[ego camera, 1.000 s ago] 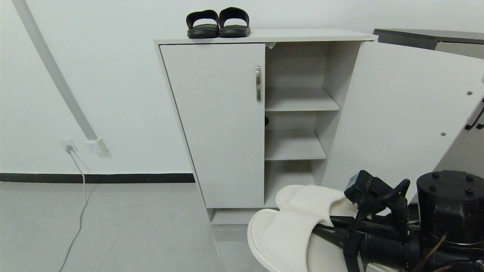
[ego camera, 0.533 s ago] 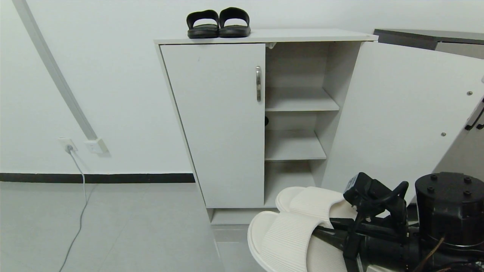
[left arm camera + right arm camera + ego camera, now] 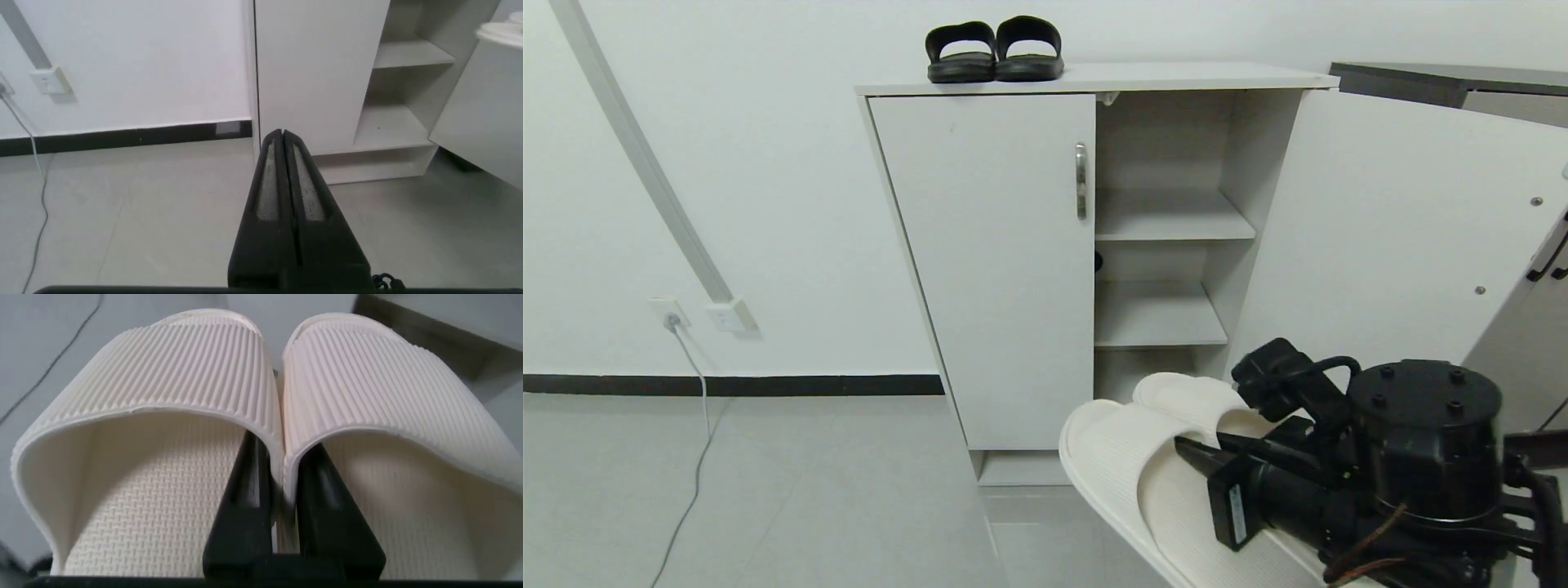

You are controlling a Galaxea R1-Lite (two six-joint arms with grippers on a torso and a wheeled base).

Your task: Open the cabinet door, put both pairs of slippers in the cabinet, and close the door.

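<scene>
The cream slippers (image 3: 204,392) sit side by side, with ribbed straps and finely patterned insoles. They hang above the floor just before the cabinet's (image 3: 1176,77) open lower bay, toes toward it. The right end effector (image 3: 282,469) pinches their two touching inner walls, one finger inside each slipper. A black pair (image 3: 994,51) stands on top of the cabinet above the shut left door (image 3: 988,269). The right door (image 3: 1380,245) is swung wide, baring shelves (image 3: 1168,224). The left end effector (image 3: 283,140), pressed together, hangs over the floor (image 3: 122,220).

white slippers (image 3: 1127,457) pinched together before open cabinet (image 3: 996,269), black slippers (image 3: 995,51) on top
</scene>
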